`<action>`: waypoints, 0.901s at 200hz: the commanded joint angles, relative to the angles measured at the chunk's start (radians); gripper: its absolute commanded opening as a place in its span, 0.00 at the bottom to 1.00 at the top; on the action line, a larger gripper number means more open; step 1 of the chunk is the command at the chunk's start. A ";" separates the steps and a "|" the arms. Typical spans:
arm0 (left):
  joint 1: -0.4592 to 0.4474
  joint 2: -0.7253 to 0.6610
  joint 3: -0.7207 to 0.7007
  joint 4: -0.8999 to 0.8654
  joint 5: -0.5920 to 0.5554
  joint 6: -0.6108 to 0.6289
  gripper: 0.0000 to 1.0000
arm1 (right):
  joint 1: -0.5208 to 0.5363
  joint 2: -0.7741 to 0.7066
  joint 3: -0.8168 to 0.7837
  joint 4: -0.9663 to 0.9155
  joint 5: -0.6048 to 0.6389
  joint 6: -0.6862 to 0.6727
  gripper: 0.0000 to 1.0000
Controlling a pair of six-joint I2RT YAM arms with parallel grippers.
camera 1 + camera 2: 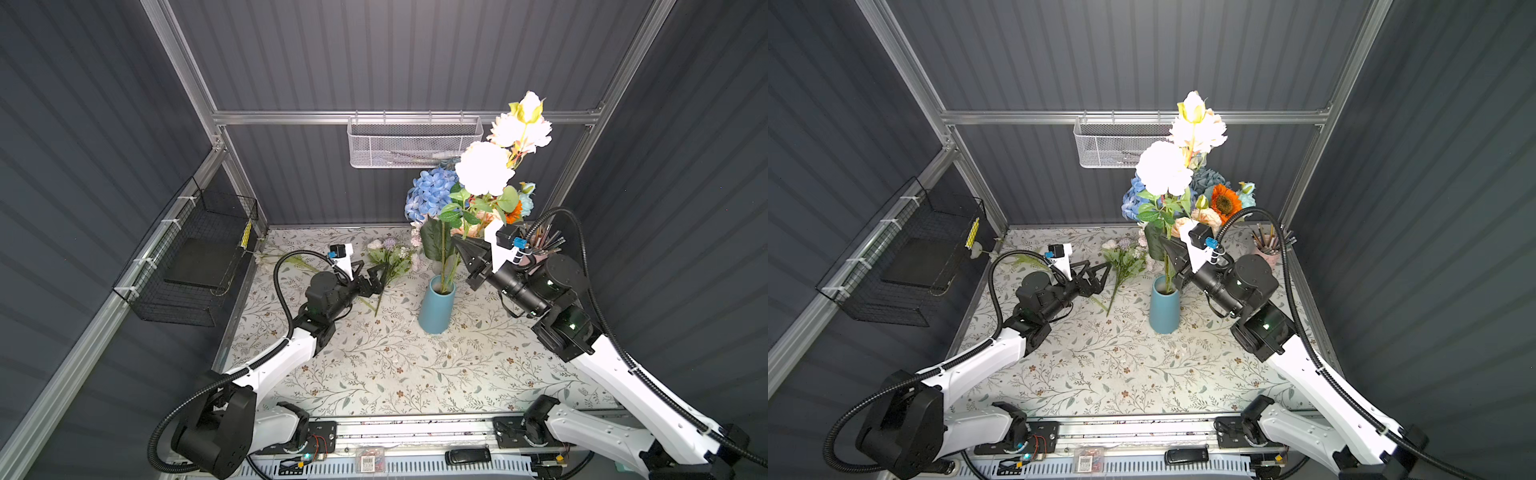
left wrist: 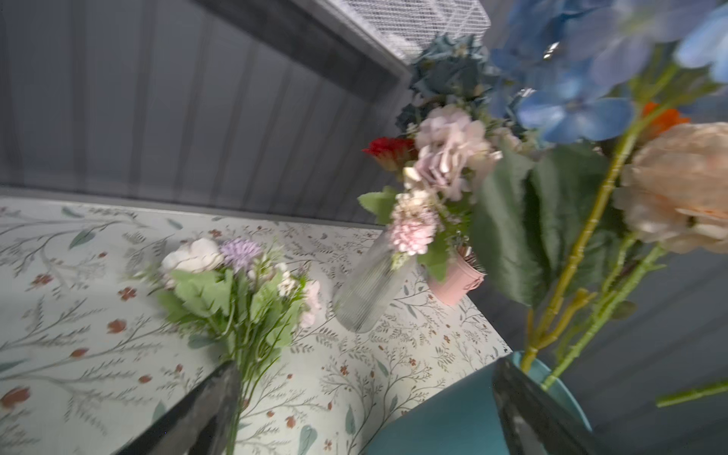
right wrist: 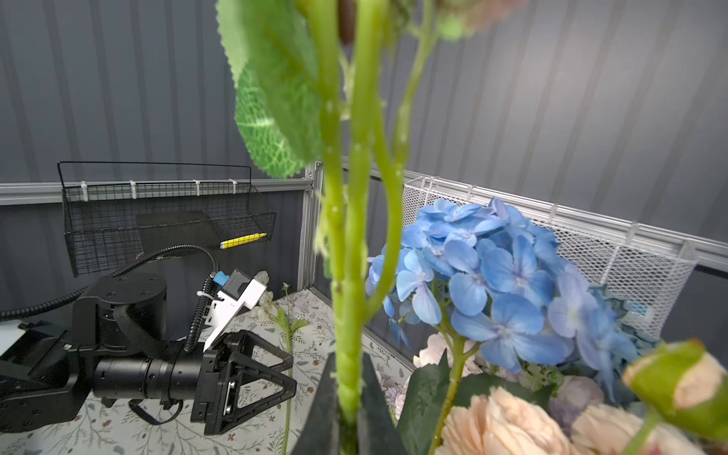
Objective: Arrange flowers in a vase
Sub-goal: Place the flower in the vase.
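The left jaws are spread wide and empty, well above the surface [image 1: 374,374]. Just past their tips lies the small lilac-and-white bunch [image 1: 390,258]. Its stems run across the jaws' reach, cut ends toward the front edge and blooms toward the back edge. The right jaws are clamped on the tall cream-flowered stem [image 1: 444,253], which is not yet in the blue vase [image 1: 434,309] mid-surface. The left arm is nearer the bunch and looks free to take it.

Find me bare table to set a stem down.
Free: front half of the table, from the blue vase forward to the front rail. Crowded: loose bunch beside the open left gripper; back-right corner with glass vase and pink bucket.
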 commanded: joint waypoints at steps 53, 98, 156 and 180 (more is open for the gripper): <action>0.038 -0.018 -0.025 -0.008 -0.057 -0.089 1.00 | -0.013 0.066 -0.109 0.196 0.065 0.017 0.00; 0.038 -0.022 -0.018 -0.055 -0.088 -0.090 1.00 | -0.034 0.073 -0.255 0.310 0.115 0.094 0.00; 0.038 0.012 0.028 -0.173 -0.156 -0.099 0.99 | -0.044 0.089 -0.422 0.384 0.182 0.188 0.00; 0.043 0.045 0.064 -0.252 -0.191 -0.114 0.95 | -0.044 0.104 -0.447 0.369 0.184 0.212 0.00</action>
